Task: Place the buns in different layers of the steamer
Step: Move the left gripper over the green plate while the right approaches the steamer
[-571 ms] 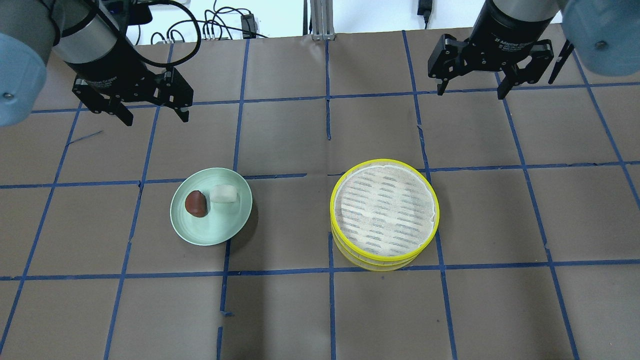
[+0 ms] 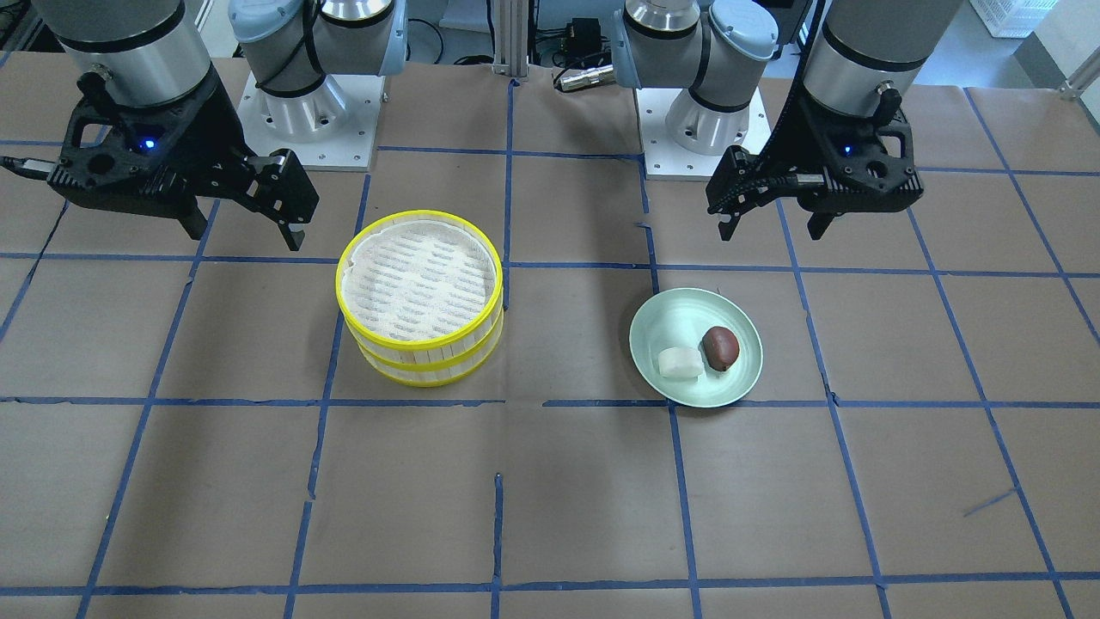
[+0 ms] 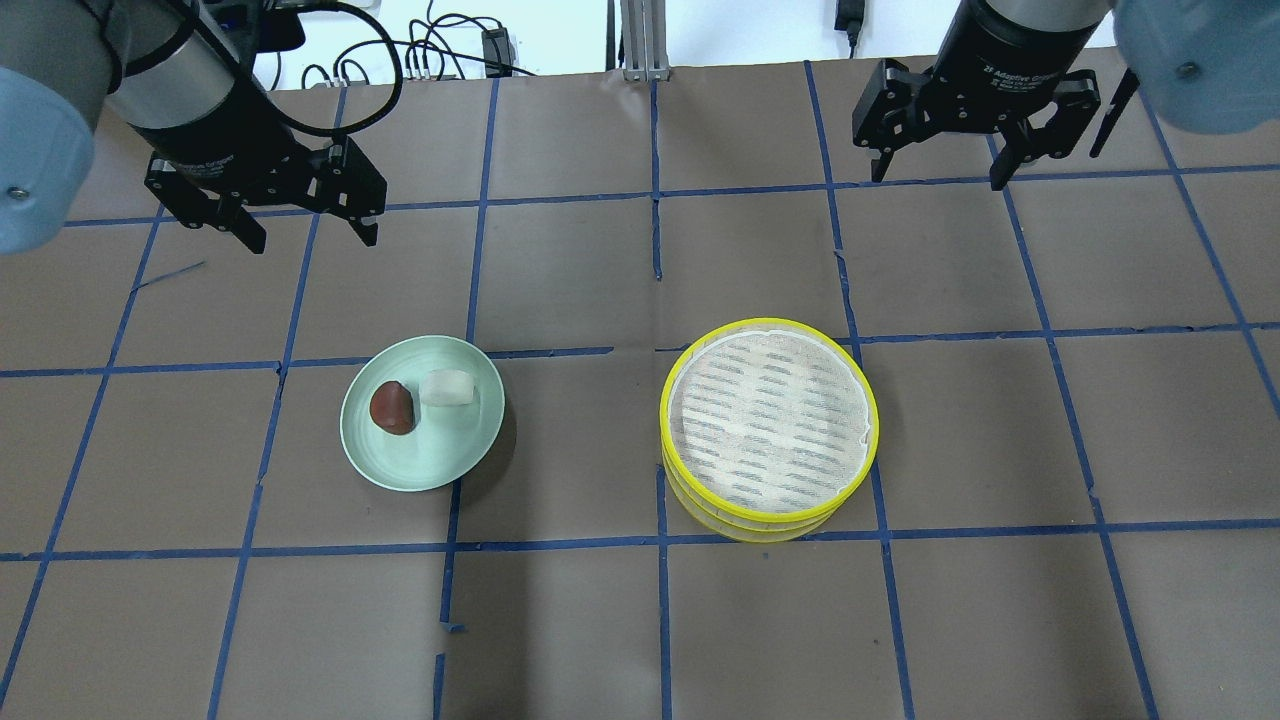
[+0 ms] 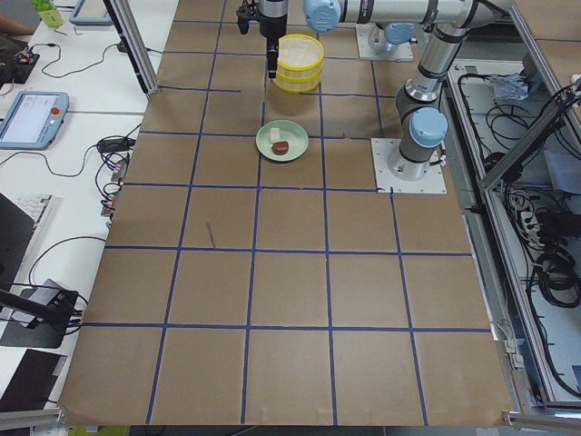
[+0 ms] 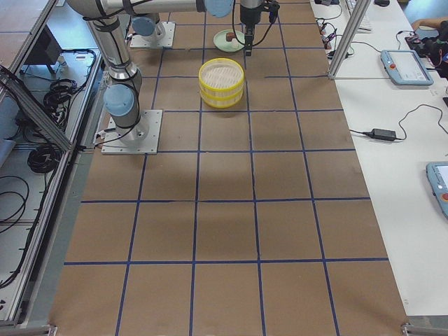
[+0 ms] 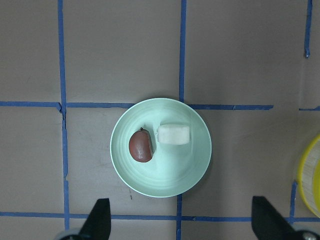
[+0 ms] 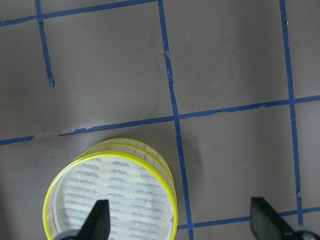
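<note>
Buns, two counted: one white bun (image 3: 445, 388) and one reddish-brown bun (image 3: 392, 408). They are laid side by side on one pale green plate (image 3: 445, 455), so close that contact cannot be ruled out. Neither has been picked up yet.

Nearest to them, the left gripper (image 3: 312, 238) is held above the counter (image 3: 600, 620), jaws spread wide, nothing gripped. In the left wrist view the plate is seen straight ahead of the jaws and centred between them. The brown bun's long axis is pointed away from the jaws, across their closing line. The white bun's long axis is laid along that line. The brown one is therefore judged the easier first grasp, with no wrist turn needed.

Farther off, one steamer (image 3: 768, 420) is stood well apart from the plate. Two layers are counted, the upper layer (image 2: 418, 279) stacked on the lower layer (image 2: 421, 371). The upper liner is bare; the lower interior is hidden.

Farthest, the right gripper (image 3: 938, 178) is noted, jaws likewise wide apart and empty, nearer the steamer than the buns.
</note>
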Robot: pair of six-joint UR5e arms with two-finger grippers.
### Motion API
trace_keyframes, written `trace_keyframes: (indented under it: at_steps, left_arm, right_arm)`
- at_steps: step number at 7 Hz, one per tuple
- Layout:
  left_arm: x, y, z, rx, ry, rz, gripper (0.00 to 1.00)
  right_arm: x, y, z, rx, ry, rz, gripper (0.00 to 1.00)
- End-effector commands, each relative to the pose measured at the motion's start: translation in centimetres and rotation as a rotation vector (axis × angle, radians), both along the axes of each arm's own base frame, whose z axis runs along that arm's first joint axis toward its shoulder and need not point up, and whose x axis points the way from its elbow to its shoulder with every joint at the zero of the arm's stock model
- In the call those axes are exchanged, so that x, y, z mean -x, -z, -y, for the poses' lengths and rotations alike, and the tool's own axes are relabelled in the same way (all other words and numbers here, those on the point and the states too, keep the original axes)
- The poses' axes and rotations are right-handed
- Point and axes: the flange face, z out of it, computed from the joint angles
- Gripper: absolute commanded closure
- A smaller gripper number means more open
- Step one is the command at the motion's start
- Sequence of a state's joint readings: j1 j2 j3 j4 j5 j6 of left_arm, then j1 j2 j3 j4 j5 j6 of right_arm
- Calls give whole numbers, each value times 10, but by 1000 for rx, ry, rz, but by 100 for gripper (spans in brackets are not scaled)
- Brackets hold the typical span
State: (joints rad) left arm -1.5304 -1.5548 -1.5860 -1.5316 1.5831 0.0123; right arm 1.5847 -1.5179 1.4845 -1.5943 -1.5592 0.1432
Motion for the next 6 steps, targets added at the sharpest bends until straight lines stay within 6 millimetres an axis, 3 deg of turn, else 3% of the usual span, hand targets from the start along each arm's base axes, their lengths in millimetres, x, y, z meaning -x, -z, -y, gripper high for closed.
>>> trace_keyframes:
  at_steps: [1,2,4,6]
  left_arm:
    - [-2,3,-5,-18,1,-1,0]
    - [-6,28,-8,-54,26,-4,0]
    - [-7,99,4,-51,16,0,0]
    - [-8,152,39,-31,13,-5,0]
  right_arm:
    - [0,1,0,-2,-5,-1,0]
    - [1,1,0,-8,-5,0,0]
    - [1,4,0,-12,-14,3,0]
    - [1,8,0,-21,-14,1,0]
